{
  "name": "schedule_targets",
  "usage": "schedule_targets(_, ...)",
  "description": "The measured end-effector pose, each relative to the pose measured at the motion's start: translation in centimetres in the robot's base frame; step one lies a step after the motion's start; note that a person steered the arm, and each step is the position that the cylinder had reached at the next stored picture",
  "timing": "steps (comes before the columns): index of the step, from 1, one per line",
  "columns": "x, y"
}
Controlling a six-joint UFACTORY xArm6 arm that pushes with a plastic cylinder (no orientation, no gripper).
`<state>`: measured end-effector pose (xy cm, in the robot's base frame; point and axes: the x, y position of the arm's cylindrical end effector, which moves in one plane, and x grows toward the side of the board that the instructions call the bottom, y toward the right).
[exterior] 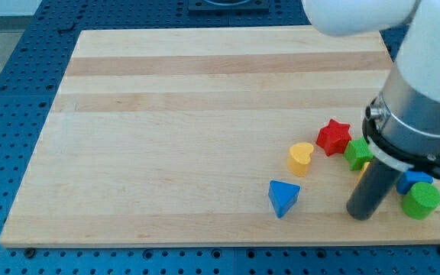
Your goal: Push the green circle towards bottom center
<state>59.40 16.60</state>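
Note:
The green circle (422,202) lies near the board's bottom right corner. My tip (361,214) rests on the board to the left of the green circle, a short gap apart from it. The dark rod rises from the tip toward the upper right, into the arm's grey and white body (426,92). A blue block (416,181), its shape partly hidden by the arm, sits just above the green circle and touches it.
A green block (357,153) and a red star (333,137) lie above my tip. A yellow heart (300,157) and a blue triangle (283,198) lie to its left. A sliver of a yellow block (365,167) shows beside the rod. The board's bottom edge (220,238) runs close below the tip.

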Motion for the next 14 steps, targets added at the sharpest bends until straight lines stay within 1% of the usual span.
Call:
schedule_targets(1,1.9,0.9)
schedule_targets(2,2.4,4.3)
schedule_targets(3,1.5,9.1)
schedule_targets(4,-0.1,11.6)
schedule_targets(5,-1.2,10.4)
schedule_targets(6,-1.7,7.9)
schedule_targets(7,-1.2,8.4)
schedule_targets(8,-1.1,14.0)
schedule_targets(9,-1.4,17.9)
schedule_targets(10,-2.4,17.3)
schedule_targets(11,-3.6,14.2)
schedule_targets(12,-4.2,9.9)
schedule_targets(14,-6.2,-0.8)
